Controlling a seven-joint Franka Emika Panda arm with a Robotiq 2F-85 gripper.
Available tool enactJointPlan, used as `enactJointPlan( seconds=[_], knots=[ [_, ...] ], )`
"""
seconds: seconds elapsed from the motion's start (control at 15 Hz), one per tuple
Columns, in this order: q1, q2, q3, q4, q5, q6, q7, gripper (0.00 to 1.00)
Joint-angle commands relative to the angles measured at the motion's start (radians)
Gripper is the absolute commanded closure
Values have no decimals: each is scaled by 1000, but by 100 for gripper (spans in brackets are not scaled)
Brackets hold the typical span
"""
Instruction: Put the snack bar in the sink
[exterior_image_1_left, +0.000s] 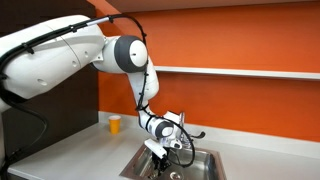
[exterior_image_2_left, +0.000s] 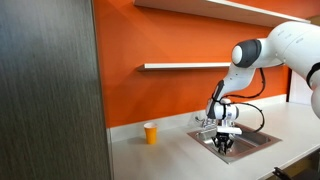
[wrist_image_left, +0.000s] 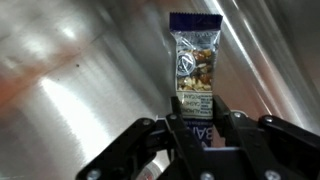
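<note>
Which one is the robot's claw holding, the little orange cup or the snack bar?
The snack bar, pinched in the gripper down at the steel sink. The orange cup stands apart on the counter, untouched.

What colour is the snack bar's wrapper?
Silvery-clear with tan nuts, dark blue ends; snack bar shows best in wrist view.
</note>
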Motion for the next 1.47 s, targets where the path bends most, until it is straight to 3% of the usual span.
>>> enactJointPlan(
  seconds=[0.0, 0.33, 0.4, 0.87, 1.4],
  knots=[
    [-14, 24, 3, 50, 1, -49, -10, 38],
    [-6, 7, -2, 29, 2, -40, -1, 2],
    [-6, 1, -2, 22, 3, -35, -1, 0],
    [18, -88, -10, -74, 0, 10, 9, 0],
    [87, -301, -23, -324, -45, 109, -4, 0]
  ],
)
